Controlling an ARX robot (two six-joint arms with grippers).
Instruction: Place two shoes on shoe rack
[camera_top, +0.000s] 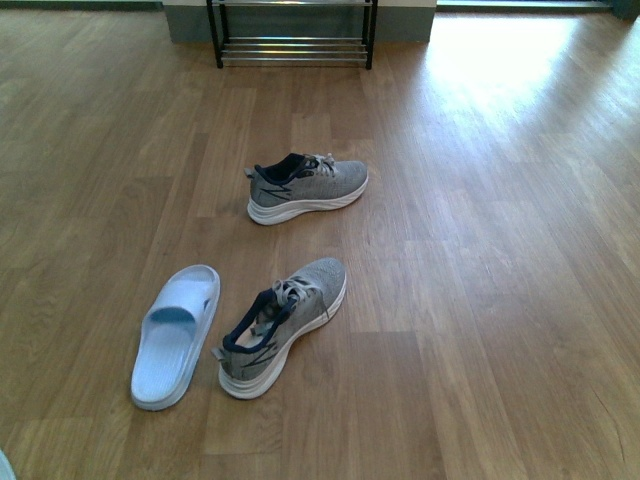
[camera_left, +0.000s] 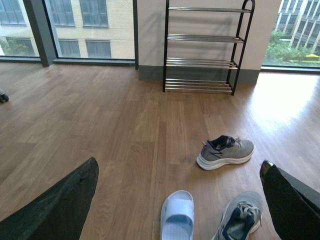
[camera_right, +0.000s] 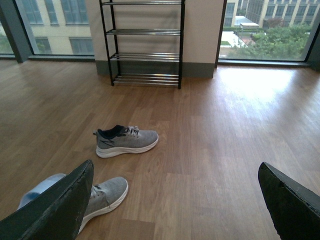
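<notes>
Holding left gripper (camera_left: 178, 162) and right gripper (camera_right: 176, 164) spread wide, gripping nothing. Lying on the floor (camera_top: 500, 250), well short of the rack (camera_top: 293, 45) — pale sandal (camera_top: 175, 335) just beside near grey sneaker (camera_top: 283, 325), far sneaker (camera_top: 307, 186) between these and the rack.

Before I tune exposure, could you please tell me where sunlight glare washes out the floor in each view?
Front view: blown-out patch on the floor right of the shoe rack. Left wrist view: bright glare under the window beside the rack. Right wrist view: same pale patch there.
</notes>
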